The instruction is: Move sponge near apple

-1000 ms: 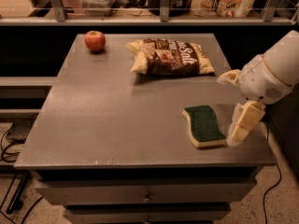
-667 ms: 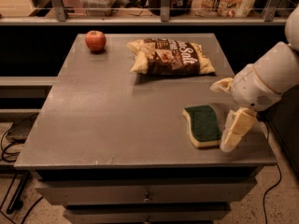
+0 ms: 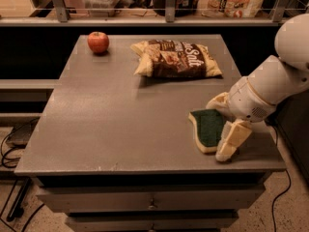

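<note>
The sponge, dark green on top with pale yellow foam below, lies flat near the front right corner of the grey table. My gripper is at the sponge's right end, low over the table. It is open, with one cream finger behind the sponge and the other in front of it, so they straddle that end. I cannot tell whether the fingers touch the sponge. The red apple sits at the table's far left corner, far from the sponge.
A brown-and-cream snack bag lies at the back middle of the table, between the apple and the sponge. A shelf with a rail runs behind the table. Cables hang at the left. The table's right edge is just beside the arm.
The gripper has moved down and a little left onto the sponge's right end, so its fingers now straddle it. The sponge, apple and bag have not moved.
</note>
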Controlling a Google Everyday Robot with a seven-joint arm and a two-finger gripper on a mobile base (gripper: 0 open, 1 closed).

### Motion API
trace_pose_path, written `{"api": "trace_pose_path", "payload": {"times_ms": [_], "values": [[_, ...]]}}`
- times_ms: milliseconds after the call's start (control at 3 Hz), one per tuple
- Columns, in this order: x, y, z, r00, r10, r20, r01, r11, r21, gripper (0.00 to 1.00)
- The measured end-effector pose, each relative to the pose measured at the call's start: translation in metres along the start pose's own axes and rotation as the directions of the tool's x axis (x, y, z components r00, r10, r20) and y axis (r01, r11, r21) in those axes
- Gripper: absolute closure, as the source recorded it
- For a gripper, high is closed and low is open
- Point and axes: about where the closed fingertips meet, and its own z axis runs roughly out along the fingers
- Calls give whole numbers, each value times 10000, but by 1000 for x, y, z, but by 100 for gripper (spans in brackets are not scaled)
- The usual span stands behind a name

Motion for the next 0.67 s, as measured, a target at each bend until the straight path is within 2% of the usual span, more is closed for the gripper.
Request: {"api": "trace_pose_path", "payload": {"times_ms": [667], "values": [[-19, -5, -21, 9981, -384, -487, 407, 9980, 477, 73]]}}
